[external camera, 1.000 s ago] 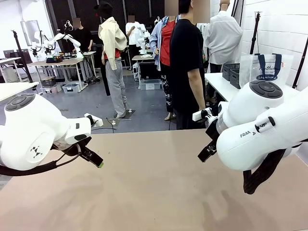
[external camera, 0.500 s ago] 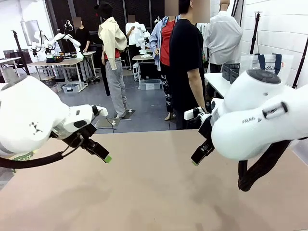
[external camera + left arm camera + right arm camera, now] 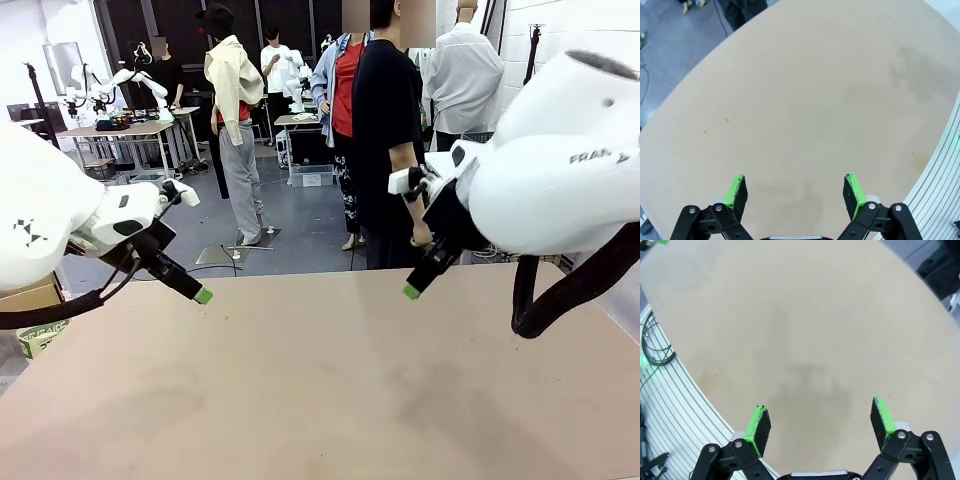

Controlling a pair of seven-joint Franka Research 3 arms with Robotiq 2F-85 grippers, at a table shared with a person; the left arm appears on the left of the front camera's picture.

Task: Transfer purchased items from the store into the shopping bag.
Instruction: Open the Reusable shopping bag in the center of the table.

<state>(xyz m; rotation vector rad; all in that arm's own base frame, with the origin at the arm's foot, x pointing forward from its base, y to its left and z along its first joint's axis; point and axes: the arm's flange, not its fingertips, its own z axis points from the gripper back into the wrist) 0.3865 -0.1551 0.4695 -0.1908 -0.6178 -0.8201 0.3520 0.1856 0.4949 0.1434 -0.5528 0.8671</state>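
Observation:
My left gripper (image 3: 203, 296) hangs above the left side of the bare beige table (image 3: 320, 390), its green-tipped fingers pointing down and to the right. In the left wrist view the left gripper (image 3: 795, 192) is open with nothing between its pads. My right gripper (image 3: 411, 291) hovers over the table's far right part, and in the right wrist view the right gripper (image 3: 820, 422) is open and empty too. The shopping bag is hidden behind my raised right arm (image 3: 560, 170). The purchased items are out of view.
A person in a black shirt (image 3: 385, 130) stands at the table's far edge, side on. A ribbed white strip (image 3: 940, 165) runs along the table's near edge, with a black cable (image 3: 655, 345) lying on it. Other people and tables are farther back.
Both arms have risen. The left gripper moved up and the right gripper lifted slightly. The right arm now covers the bag that showed at the back right.

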